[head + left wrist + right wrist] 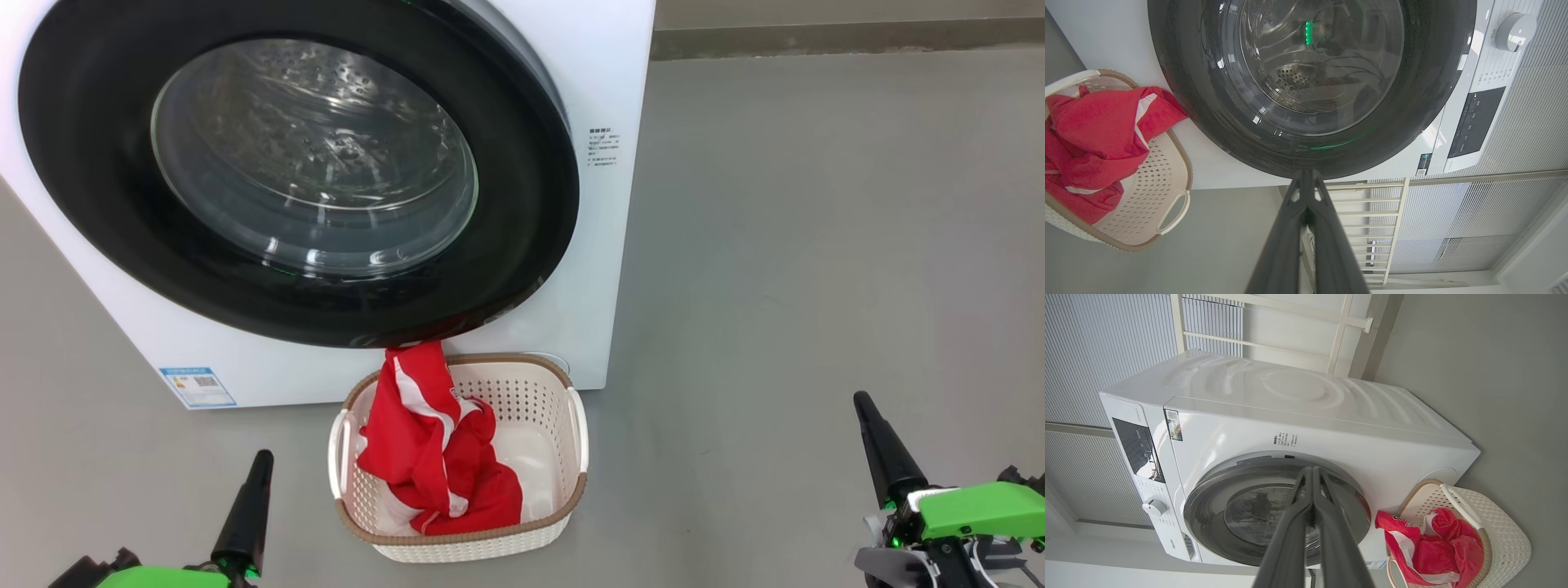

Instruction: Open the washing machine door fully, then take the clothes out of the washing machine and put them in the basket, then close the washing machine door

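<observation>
The washing machine (604,269) (1298,416) stands ahead with its round black-rimmed door (302,171) (1306,81) (1274,510) lying flat against the front, the steel drum visible through the glass. The cream basket (563,425) (1163,192) (1498,531) sits on the floor just below the door. Red clothes (433,449) (1094,139) (1433,547) with white stripes lie heaped in it, one corner rising to the door's lower rim. My left gripper (257,478) (1306,175) is shut at the lower left, holding nothing. My right gripper (869,420) (1312,471) is shut at the lower right, holding nothing.
Grey floor (816,245) spreads to the right of the machine and around the basket. A blue label (198,386) is stuck low on the machine's front. White railing and ribbed wall panels (1453,228) stand behind the machine.
</observation>
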